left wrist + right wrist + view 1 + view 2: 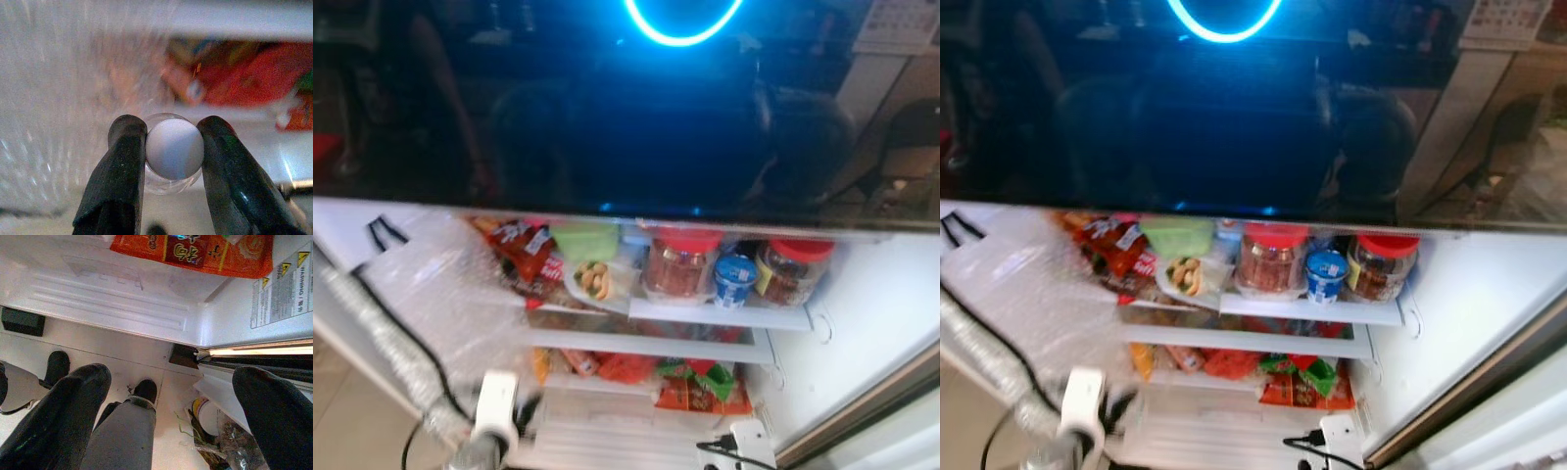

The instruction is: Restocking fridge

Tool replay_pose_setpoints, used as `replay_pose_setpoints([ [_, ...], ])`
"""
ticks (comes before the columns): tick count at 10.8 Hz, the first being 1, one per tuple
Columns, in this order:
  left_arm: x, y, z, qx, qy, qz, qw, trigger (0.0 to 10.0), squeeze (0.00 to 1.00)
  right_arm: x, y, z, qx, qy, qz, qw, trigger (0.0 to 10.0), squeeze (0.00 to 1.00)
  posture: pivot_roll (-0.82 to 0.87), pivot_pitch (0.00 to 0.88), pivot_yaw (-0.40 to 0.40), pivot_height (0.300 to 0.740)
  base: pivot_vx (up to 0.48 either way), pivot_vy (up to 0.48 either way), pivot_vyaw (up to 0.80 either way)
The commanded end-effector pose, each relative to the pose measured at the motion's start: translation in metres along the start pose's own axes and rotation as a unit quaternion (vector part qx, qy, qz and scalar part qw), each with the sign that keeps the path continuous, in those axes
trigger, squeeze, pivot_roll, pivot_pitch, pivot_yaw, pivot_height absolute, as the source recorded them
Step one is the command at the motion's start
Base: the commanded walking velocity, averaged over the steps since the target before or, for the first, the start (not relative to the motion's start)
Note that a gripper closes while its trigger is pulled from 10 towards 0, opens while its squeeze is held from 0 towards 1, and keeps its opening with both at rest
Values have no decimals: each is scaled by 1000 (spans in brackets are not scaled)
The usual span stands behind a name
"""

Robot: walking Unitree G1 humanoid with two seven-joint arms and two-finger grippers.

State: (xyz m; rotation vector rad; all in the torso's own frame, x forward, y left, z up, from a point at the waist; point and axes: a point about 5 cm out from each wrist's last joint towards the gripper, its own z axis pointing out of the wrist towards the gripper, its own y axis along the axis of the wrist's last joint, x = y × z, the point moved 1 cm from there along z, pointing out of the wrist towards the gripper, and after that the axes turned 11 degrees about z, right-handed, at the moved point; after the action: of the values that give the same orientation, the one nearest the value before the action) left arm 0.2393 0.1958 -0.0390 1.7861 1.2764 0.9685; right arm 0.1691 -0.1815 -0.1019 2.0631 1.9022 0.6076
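**Left eye view.** Looked down into an open fridge point(862, 323) from under a dark glossy panel point(607, 117), with a blue ring of light point(680, 34) at top centre. Noted on the middle shelf, across the centre of the frame, left to right: red snack packets point(524, 250), a green tub point(585, 240), a red-lidded jar point(680, 264), a small blue-lidded cup point(735, 279) and a second red-lidded jar point(791, 269). Found orange and green packets point(700, 392) on the shelf below, lower centre. Saw translucent crinkled plastic point(440, 294) at centre left. Picked out the left arm point(494, 406) at lower left, white at the wrist, in front of the lower shelves.

**Right eye view.** Showed the same scene, shifted a little to the left in the frame.

**Left wrist view.** Found the left gripper point(173, 137) clenched on a small clear bottle point(174, 149) with a white cap, low in the centre of the frame. Saw both black fingers point(122, 166) pressed against its sides. Made out blurred red packets at upper right behind the bottle, and the crinkled plastic across the left half. Could not tell whether the bottle touched a shelf.

**Right wrist view.** Found the right gripper point(176, 377) released, its black fingers point(73, 401) spread wide at lower left and lower right with nothing between them. Looked past them onto pale floor tiles point(98, 342) and a person's grey-trousered leg point(127, 435), lower centre. Saw the white ribbed fridge bottom across the top, an orange packet point(195, 249) at top centre, and a warning label point(281, 289) at upper right.
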Motion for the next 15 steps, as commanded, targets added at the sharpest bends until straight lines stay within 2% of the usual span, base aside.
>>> replay_pose_setpoints([
  [1, 1, 17, 4, -45, -5, 19, 999, 10000, 0, -1, 4, 0, 0, 1, -6, 1000, 10000, 0, 56, 0, -39, 740, 0, 0, 0],
  [4, -10, 37, 6, -100, -51, 50, 992, 10000, 0, -2, 5, 0, -1, 4, -4, 1000, 10000, 0, 47, 0, -35, 740, 0, 0, 0],
  [5, -20, 45, 5, -121, -90, 58, 987, 10000, 0, -2, 4, 0, 1, 5, -3, 1000, 10000, 0, 44, 0, -32, 740, 0, 0, 0],
  [6, -24, 49, 2, -134, -104, 75, 983, 10000, 0, -1, 2, 0, 3, 6, -2, 1000, 10000, 0, 44, 0, -26, 740, 0, 0, 0],
  [10, -27, 77, -3, -193, -121, 109, 968, 10000, 0, 0, -5, -1, 4, 10, 8, 1000, 10000, 0, 39, 0, -13, 740, 0, 0, 0],
  [12, -37, 90, -11, -218, -145, 117, 958, 10000, 0, -1, -7, -1, 6, 9, 12, 1000, 10000, 0, 59, 0, -20, 740, 0, 0, 0],
  [13, -40, 87, -15, -213, -155, 119, 957, 10000, 0, 0, -7, -1, 8, 12, 9, 1000, 10000, 0, 53, 0, -19, 740, 0, 0, 0],
  [15, -33, 77, -17, -193, -136, 93, 967, 10000, 0, 2, -5, -1, 2, 15, 10, 1000, 10000, 0, 38, 0, -8, 740, 0, 0, 0],
])
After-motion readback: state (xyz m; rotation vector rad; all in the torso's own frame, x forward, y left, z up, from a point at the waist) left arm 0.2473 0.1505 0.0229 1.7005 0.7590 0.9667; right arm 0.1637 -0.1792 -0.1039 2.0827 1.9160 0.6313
